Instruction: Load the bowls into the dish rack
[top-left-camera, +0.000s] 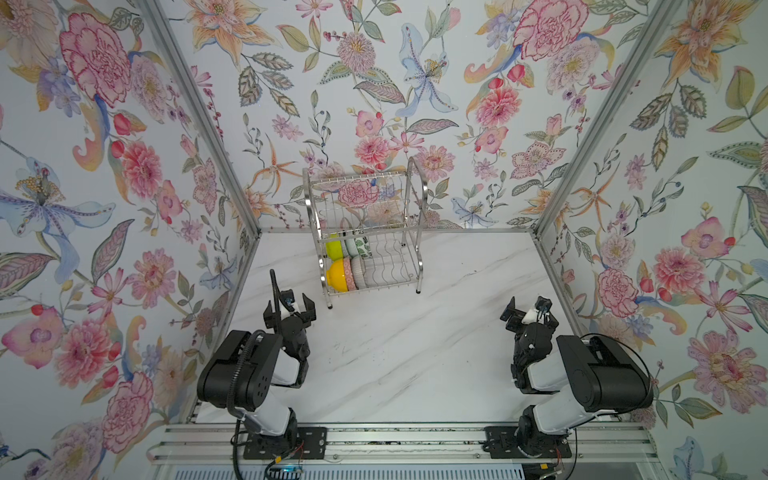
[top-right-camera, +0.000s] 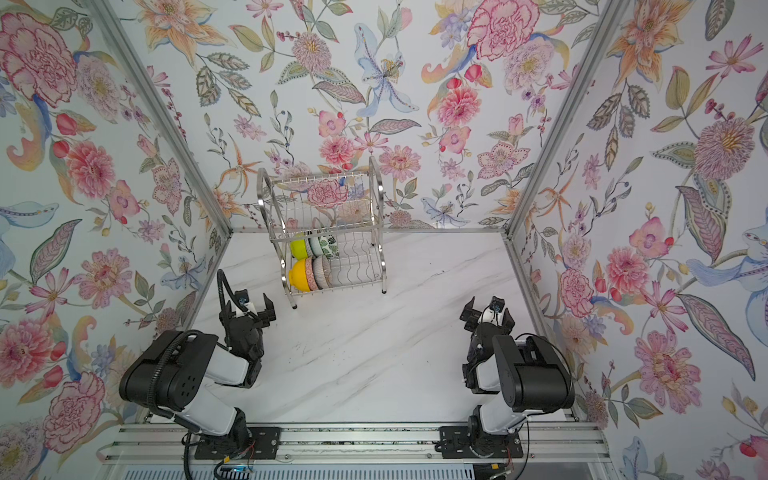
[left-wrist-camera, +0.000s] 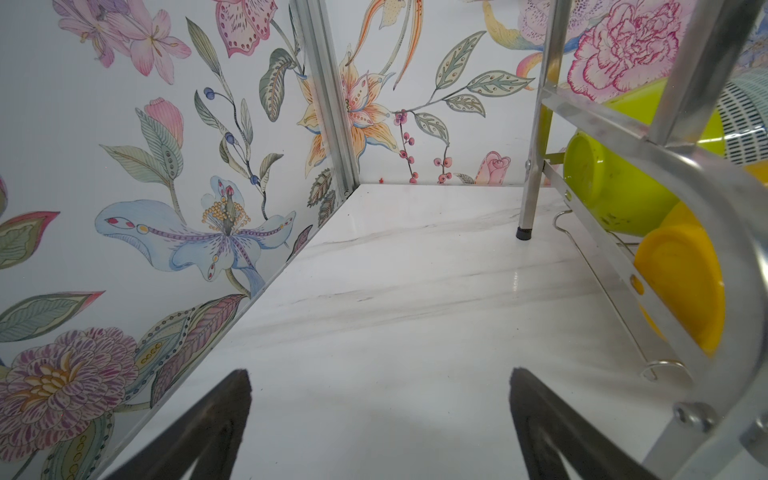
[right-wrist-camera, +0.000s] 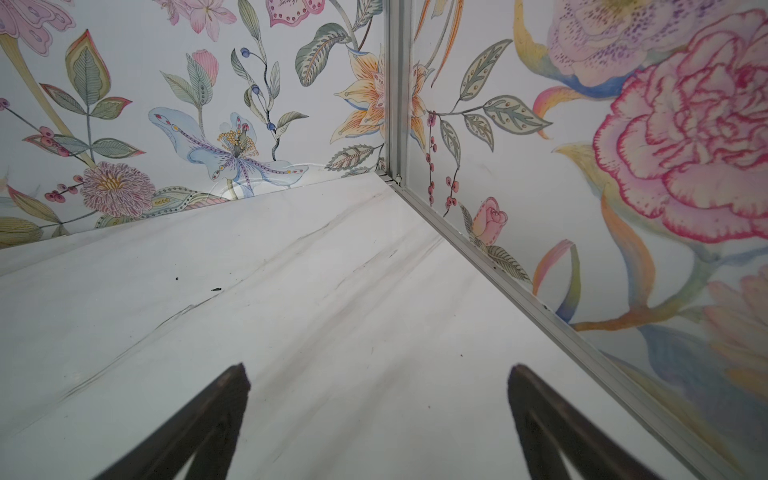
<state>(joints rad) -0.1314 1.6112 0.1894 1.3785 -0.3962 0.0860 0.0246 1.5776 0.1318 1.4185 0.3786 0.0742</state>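
The dish rack (top-left-camera: 309, 208) (top-right-camera: 381, 232), a silver two-tier wire frame, stands at the back middle of the marble table. Bowls stand on edge at its left end: a lime green bowl (top-left-camera: 333, 248) and a white leaf-patterned bowl (top-left-camera: 362, 247) behind, an orange-yellow bowl (top-left-camera: 336, 275) and a pinkish ribbed bowl (top-left-camera: 356, 274) in front. My left gripper (top-left-camera: 289, 305) (left-wrist-camera: 380, 374) hangs open, holding nothing, just in front and left of the rack. In the left wrist view the lime bowl (left-wrist-camera: 611, 183) and yellow bowl (left-wrist-camera: 681, 282) sit close by. My right gripper (top-left-camera: 528, 309) (right-wrist-camera: 378, 370) is open over bare table at the right.
Flowered walls close the table (top-left-camera: 415, 353) in on the left, back and right, with aluminium posts (top-left-camera: 232, 174) at the corners. The right gripper is near the right wall's base rail (right-wrist-camera: 519, 286). Both arm bases sit on a metal rail (top-left-camera: 399, 440) at the front edge.
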